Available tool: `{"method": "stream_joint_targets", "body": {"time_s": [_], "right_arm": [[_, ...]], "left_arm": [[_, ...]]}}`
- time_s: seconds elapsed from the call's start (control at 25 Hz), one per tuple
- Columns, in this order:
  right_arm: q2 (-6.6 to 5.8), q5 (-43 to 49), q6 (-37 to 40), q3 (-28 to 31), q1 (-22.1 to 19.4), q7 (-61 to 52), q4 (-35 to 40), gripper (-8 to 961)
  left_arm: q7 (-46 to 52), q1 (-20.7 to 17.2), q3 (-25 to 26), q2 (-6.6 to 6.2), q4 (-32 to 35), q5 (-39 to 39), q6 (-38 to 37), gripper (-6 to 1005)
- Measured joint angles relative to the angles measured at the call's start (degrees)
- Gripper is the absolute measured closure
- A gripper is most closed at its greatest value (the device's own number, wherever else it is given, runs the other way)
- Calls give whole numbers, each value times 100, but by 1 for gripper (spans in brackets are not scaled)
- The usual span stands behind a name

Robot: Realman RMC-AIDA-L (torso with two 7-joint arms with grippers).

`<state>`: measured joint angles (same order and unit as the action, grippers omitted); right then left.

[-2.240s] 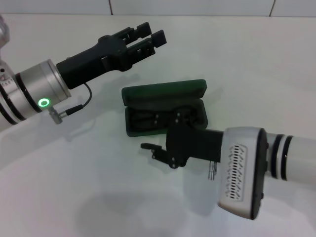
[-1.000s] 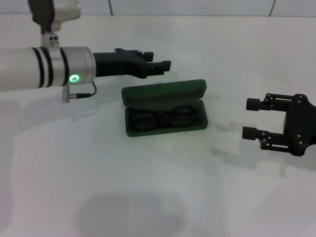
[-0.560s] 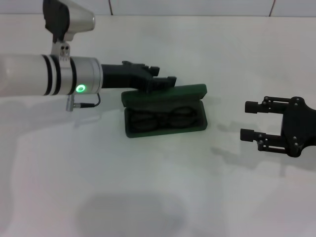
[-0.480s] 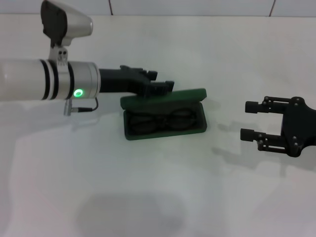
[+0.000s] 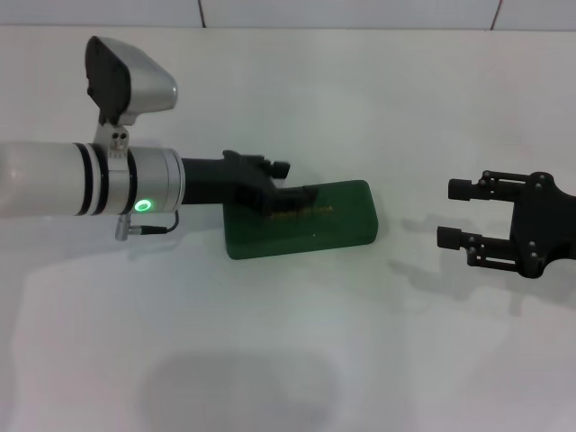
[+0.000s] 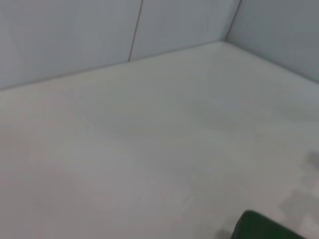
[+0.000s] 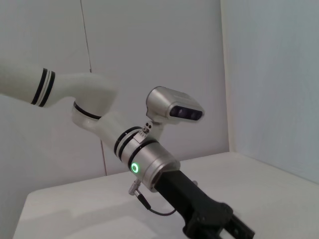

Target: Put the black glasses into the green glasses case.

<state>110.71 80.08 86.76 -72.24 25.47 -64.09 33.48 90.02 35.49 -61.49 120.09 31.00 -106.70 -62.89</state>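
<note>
The green glasses case lies in the middle of the white table with its lid down. A corner of it shows in the left wrist view. The black glasses are hidden inside it. My left gripper rests on top of the lid near its left half, fingers partly open; it also shows in the right wrist view. My right gripper is open and empty, well to the right of the case, above the table.
The white table stretches all round the case. A tiled wall runs along the back edge.
The right gripper let go of the glasses in the case and withdrew to the right. The left gripper came over the raised lid and pushed it down; the case is now shut.
</note>
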Motion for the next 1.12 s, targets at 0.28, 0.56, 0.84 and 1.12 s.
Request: {"method": "stream_joint_targets", "body": {"time_s": [0.28,0.56,0.84,1.12], "right_arm": [[19,-13,574,-2,-27,452,33,323],[97,-58,1237,7,-22,965,-13,314],[216,-43,1185,37,14,1164,-13,299],[305,-33,992,150,50,1255,-13,285]], "left_arm": [[-1575,-412,44,-129,40,1623,-1811,360],[-3015,-1180,42,-157,414,1767,-4429,361],[-3146,-1440,120,-118,505,1776,-4386,168],[-3262,-1476,139,-106,500,1754,-4349,109]]}}
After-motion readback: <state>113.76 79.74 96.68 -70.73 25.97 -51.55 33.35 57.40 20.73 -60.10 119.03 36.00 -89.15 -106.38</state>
